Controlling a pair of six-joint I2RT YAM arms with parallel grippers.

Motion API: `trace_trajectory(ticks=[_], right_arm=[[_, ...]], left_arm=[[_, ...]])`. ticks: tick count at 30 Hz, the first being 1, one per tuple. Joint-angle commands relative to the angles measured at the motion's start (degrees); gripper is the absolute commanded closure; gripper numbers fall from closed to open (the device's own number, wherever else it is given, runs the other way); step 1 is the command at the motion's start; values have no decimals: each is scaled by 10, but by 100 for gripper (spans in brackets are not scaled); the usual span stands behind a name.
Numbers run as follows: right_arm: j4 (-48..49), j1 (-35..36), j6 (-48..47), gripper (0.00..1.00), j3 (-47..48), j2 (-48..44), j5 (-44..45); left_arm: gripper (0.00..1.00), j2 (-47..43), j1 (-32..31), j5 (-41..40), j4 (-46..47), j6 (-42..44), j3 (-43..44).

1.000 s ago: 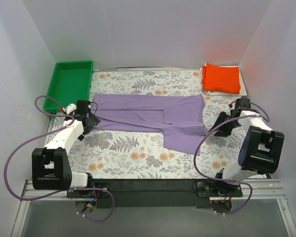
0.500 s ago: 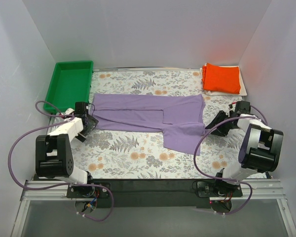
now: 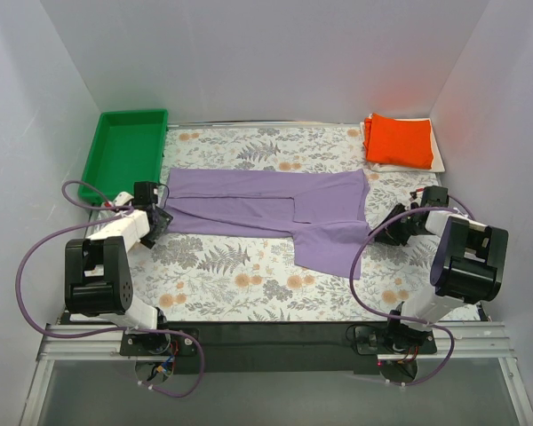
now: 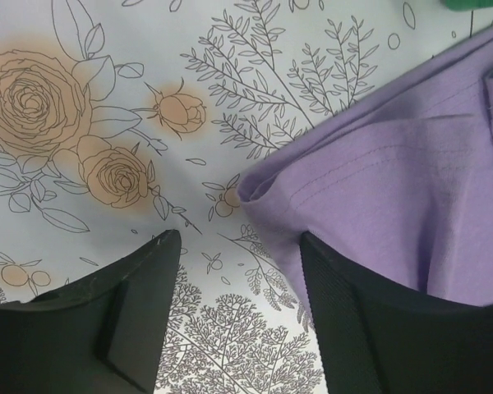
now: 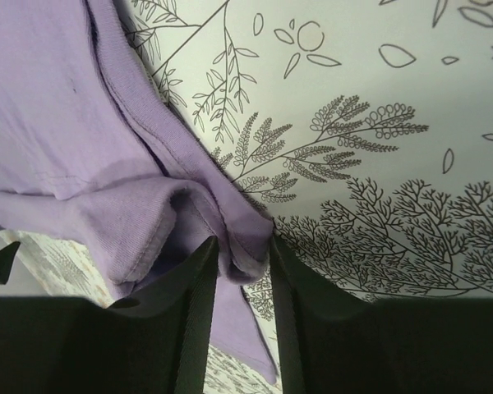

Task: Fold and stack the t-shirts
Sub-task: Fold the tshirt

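The lavender t-shirt point(image 3: 275, 209) lies spread across the middle of the table, with a sleeve part hanging toward the front. My left gripper point(image 3: 160, 216) is open at its left corner. In the left wrist view the cloth corner point(image 4: 378, 189) lies by the right finger point(image 4: 353, 328), and the left gripper point(image 4: 242, 312) has bare table between its fingers. My right gripper point(image 3: 384, 231) is at the shirt's right edge. In the right wrist view it point(image 5: 242, 271) pinches a fold of lavender cloth point(image 5: 107, 164). The orange folded shirt point(image 3: 400, 140) lies on the whitish folded one point(image 3: 440, 161) at the back right.
A green plastic tray point(image 3: 124, 151) stands at the back left, just behind my left gripper. White walls close in the table on the left, back and right. The floral tablecloth point(image 3: 240, 275) shows in front of the shirt.
My right gripper has slid left onto the shirt's right edge and closed on the cloth. My left arm has drawn its elbow back while its gripper stays at the shirt's left corner.
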Motion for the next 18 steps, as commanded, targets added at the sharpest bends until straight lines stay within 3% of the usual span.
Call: trace_trajectory(ticks=[1, 6, 9, 15, 18], right_arm=[[16, -2, -2, 72, -16, 17, 8], [16, -2, -6, 92, -17, 19, 10], [16, -2, -10, 99, -21, 16, 17], [16, -5, -15, 99, -29, 14, 18], [16, -5, -16, 99, -31, 9, 20]], left_arm=[[44, 1, 6, -1, 20, -3, -22], [64, 1, 12, -10, 34, 3, -38], [70, 5, 17, -4, 54, 9, -49], [71, 4, 18, 18, 59, 13, -51], [57, -36, 18, 35, 48, 8, -51]])
